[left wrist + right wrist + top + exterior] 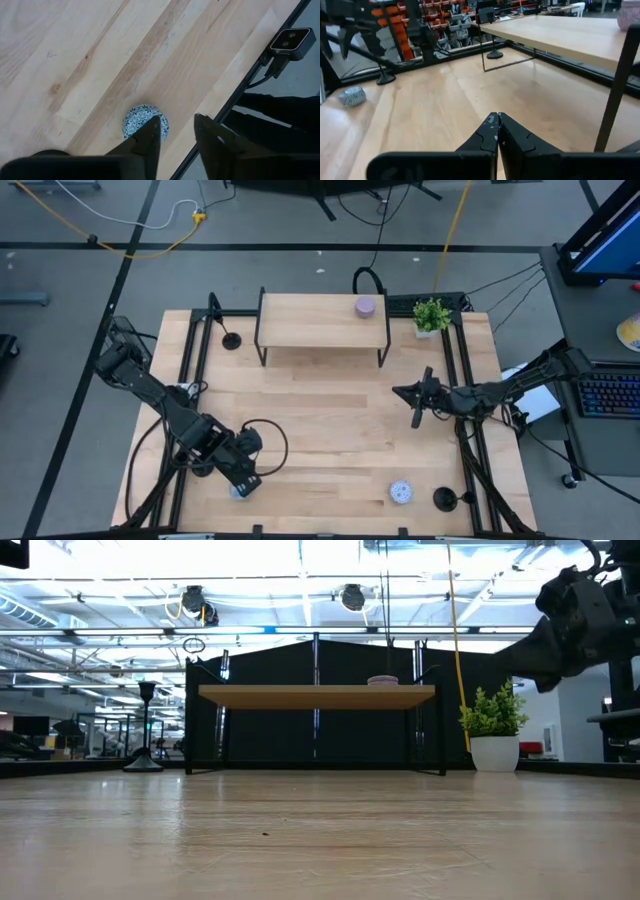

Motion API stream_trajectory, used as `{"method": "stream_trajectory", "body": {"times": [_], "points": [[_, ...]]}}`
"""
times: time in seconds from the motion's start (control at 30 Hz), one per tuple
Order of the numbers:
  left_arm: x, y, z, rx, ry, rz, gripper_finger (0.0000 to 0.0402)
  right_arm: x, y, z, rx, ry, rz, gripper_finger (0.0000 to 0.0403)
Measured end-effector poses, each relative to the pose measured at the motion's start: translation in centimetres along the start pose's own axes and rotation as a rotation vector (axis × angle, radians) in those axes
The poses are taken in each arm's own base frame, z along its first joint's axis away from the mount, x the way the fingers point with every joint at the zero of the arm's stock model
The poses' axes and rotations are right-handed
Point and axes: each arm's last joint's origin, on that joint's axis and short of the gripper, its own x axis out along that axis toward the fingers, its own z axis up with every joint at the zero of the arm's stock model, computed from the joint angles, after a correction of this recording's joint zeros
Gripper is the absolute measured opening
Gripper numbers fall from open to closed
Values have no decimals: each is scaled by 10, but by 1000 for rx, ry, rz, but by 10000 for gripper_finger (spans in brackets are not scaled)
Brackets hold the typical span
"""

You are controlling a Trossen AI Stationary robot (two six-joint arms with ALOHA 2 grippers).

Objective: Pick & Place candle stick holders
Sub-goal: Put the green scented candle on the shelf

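One black candle stick holder (pixel 232 340) stands on its disc base at the table's far left, beside the shelf; it also shows in the low view (pixel 147 730) and the right wrist view (pixel 494 54). A second holder (pixel 445 499) stands at the near right corner. A third stands on the table's near left part. My left gripper (pixel 245 480) is open, well above the table's near left part (pixel 177 132), with one finger over a speckled pale puck (pixel 141 119). My right gripper (pixel 419 402) is shut and empty (pixel 497 122), held above the table's right part. My left gripper comes at the table from above. One finger (pixel 150 137) stands over the near edge of the speckled puck (pixel 135 117), which lies flat on the table. The finger does not touch it.
A low wooden shelf (pixel 322 320) on thin black legs stands at the far middle, with a lavender puck (pixel 366 306) on top. A small potted plant (pixel 432 315) is at the far right. A white puck (pixel 401 492) lies near the front right. Black rails frame the table.
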Motion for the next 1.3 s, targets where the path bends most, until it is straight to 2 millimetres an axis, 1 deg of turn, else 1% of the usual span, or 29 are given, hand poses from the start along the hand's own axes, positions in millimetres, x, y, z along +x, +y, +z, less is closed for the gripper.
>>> {"method": "stream_trajectory", "body": {"times": [0.17,0.27,0.43,0.57,0.73,0.87,0.97,1.3], "points": [[0,0,0,-11,0,0,180,0,3,-1,-54,30,118,0],[0,0,0,-33,2,0,214,0,4,-1,-49,36,143,0],[0,-1,-3,-54,33,-6,276,0,4,-1,-47,36,143,0],[0,-1,-10,-27,15,9,322,0,4,-1,-46,36,143,0],[0,-2,-19,2,19,17,365,0,4,-1,-46,36,143,0],[2,-2,-24,19,2,22,389,0,4,-1,-46,36,143,0],[5,0,-27,25,15,27,398,0,4,-1,-45,36,143,0],[8,0,-28,16,7,22,386,0,4,-1,-45,36,143,0]]}}
